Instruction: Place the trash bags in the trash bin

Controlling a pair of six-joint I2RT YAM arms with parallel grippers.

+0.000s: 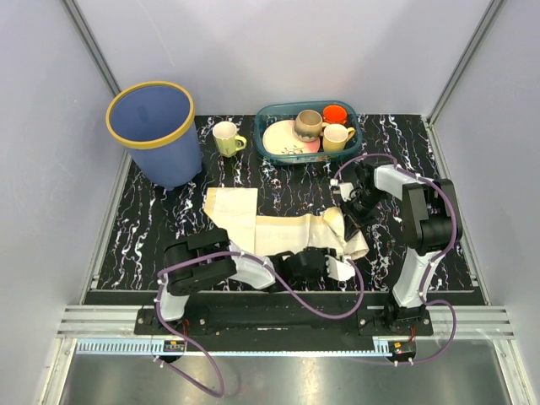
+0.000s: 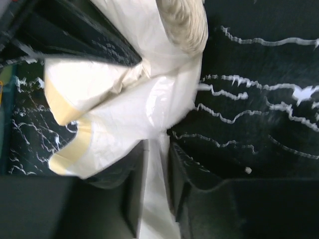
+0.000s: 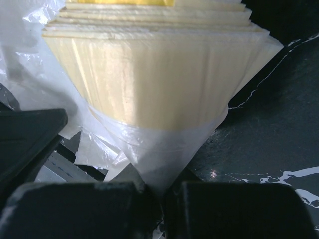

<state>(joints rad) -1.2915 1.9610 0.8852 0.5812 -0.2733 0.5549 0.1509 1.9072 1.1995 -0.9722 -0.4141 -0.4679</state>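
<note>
A: Watching the trash bags [image 1: 253, 224] lying as a flat pale strip across the middle of the table [image 1: 143, 245], bunching into a roll at the right end.

B: Noting the trash bin [image 1: 152, 126] standing upright at the far left corner, well apart from all that film.

A: Seeing the right gripper [image 3: 159, 196] pinching almost fully closed on a gathered tip of the film, sheets fanning out beyond the fingers [image 3: 75, 209].

B: And catching the left gripper [image 2: 157, 199] just near of the roll, narrowed to a slim gap. Spotting a twisted fold of film filling the space between its two fingers [image 2: 132, 199], so reading that as a hold on the bags.

A: Judging the film as featherlight, limp and slick. Probably sliding and unspooling rather than lifting as one piece.

B: Agreeing, and expecting a long tail dragging over the table on any carry toward the bin.

A: Favouring a grab on the bunched, rolled part at the right, not the flat layer lying tight against the tabletop.

B: Leaning toward gathering the strip into a wad before heading far left, and so keeping loose ends from draping outside the bin.
</note>
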